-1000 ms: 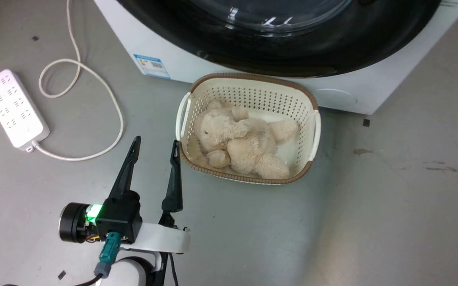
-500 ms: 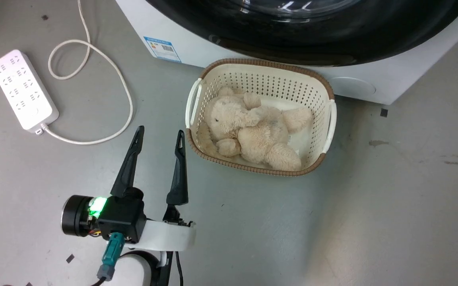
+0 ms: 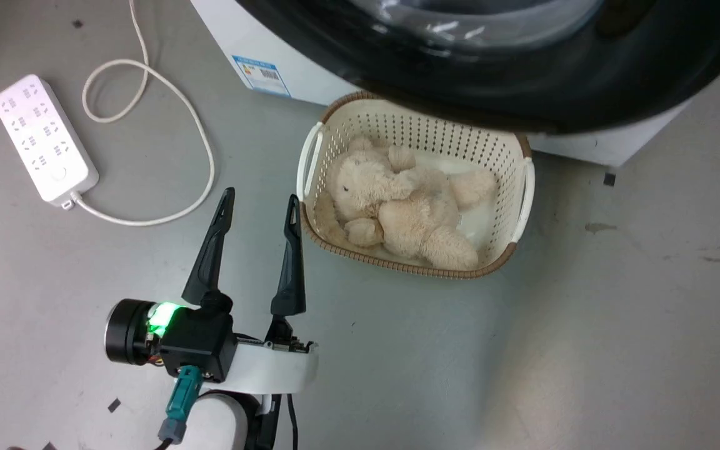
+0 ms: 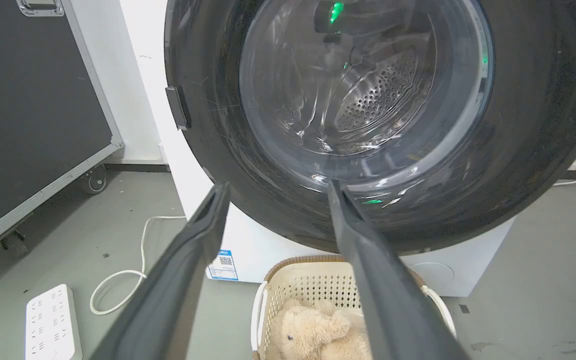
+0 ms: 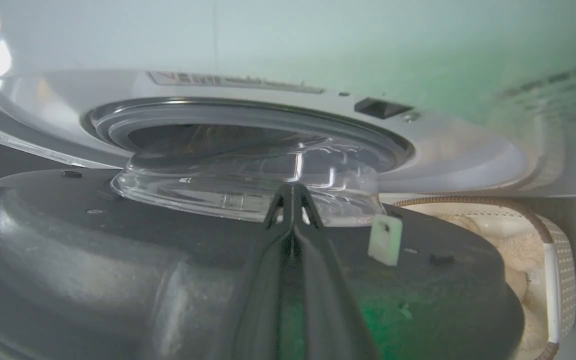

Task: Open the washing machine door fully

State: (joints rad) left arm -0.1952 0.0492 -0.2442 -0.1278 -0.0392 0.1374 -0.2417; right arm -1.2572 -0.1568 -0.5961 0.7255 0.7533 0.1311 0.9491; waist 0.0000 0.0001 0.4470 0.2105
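The washing machine door [image 3: 522,81], a glossy black disc with a clear glass bowl [image 4: 363,85], stands swung partly out from the white washing machine [image 3: 260,44] and overhangs the back rim of the basket. In the right wrist view my right gripper [image 5: 292,189] is shut, its fingers pressed together against the door's grey inner face [image 5: 93,270], just below the bulging glass [image 5: 218,190]. The drum opening [image 5: 248,135] gapes behind it. My left gripper [image 3: 260,197] hovers open over the floor left of the basket, holding nothing, and points toward the door's front [image 4: 543,125].
A cream basket [image 3: 410,122] holding a beige teddy bear [image 3: 397,212] sits on the floor right under the door. A white power strip [image 3: 44,137] and its looped cable [image 3: 197,137] lie at the left. A black wheeled case [image 4: 33,100] stands left of the machine.
The door has swung farther out and now covers the basket's back rim and the round cover low on the machine. The head camera has shifted. My left gripper remains open.
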